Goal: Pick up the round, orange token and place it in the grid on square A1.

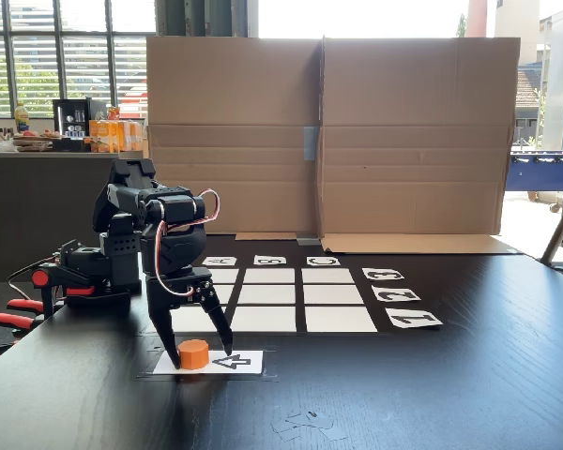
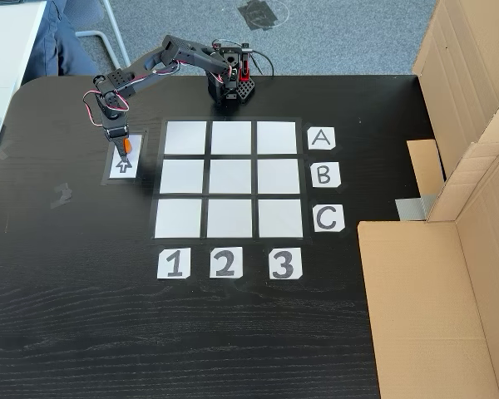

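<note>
**Pincer down over the orange token on the arrow card**

Down low at the arrow card (image 1: 227, 361), black pincer (image 1: 200, 352) spread wide, one fingertip planted on the card left of the round, orange token (image 1: 194, 353), the other hanging just right of it in a fixed view. Straddling the puck, jaws apart, not closed on it; contact with the token not clear from either angle. Token sitting flat on the card's end by the arrow's head, arrow pointing at it.

From above, in the other fixed view: same pincer (image 2: 122, 147) reaching out from the arm's base (image 2: 234, 87) near the worktop's far edge, orange token (image 2: 126, 145) peeking out beside the dark fingers, arrow card (image 2: 123, 165) lying just left of the grid (image 2: 229, 178). Grid of nine white cells laid out mid-worktop (image 2: 83, 316), letter cards A, B, C down its right side, number cards 1, 2, 3 along its near edge. Square A1 (image 2: 185, 138) bare, top-left corner cell in that view, just beside the card and the pincer, a black gap between.

Cardboard sheets (image 1: 328, 131) standing along the worktop's far side in the front view, red clamps (image 1: 19, 314) at the left edge beside the arm's base.
</note>
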